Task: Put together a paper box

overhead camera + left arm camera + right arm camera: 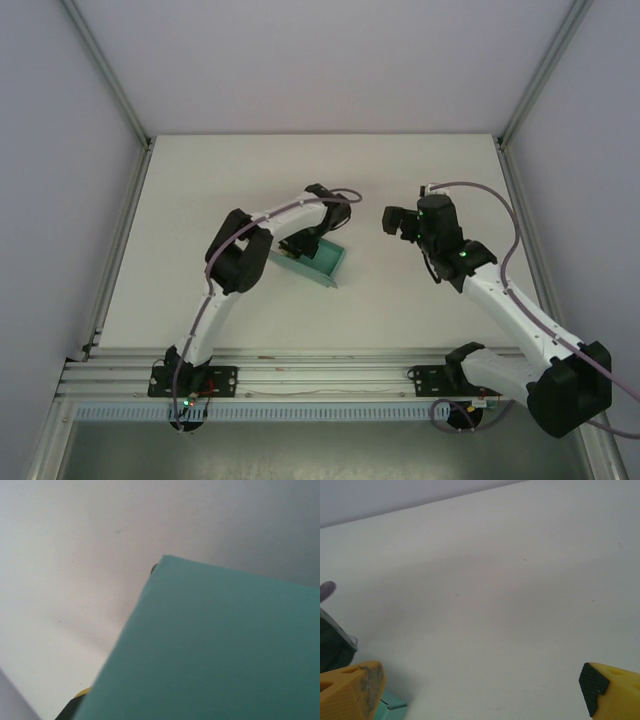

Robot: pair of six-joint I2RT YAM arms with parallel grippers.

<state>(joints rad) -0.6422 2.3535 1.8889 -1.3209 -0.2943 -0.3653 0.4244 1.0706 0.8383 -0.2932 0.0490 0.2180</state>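
The teal-green paper box (pixel 322 262) lies near the middle of the white table, partly folded, with several walls standing up. My left gripper (pixel 305 243) is down at its far-left edge and shut on the card. In the left wrist view a flat teal panel of the paper box (pixel 215 645) lies close over the jaws and hides them. My right gripper (pixel 392 219) hovers to the right of the box, apart from it. Its yellow fingers (pixel 350 692) stand wide open with bare table between them. A teal corner of the paper box (pixel 390 711) shows at the lower left.
The white table (pixel 300 170) is walled by white panels with aluminium posts (pixel 110 75) at the back corners. A metal rail (pixel 300 375) carrying both arm bases runs along the near edge. The left arm's dark wrist (pixel 332 647) shows at the left of the right wrist view.
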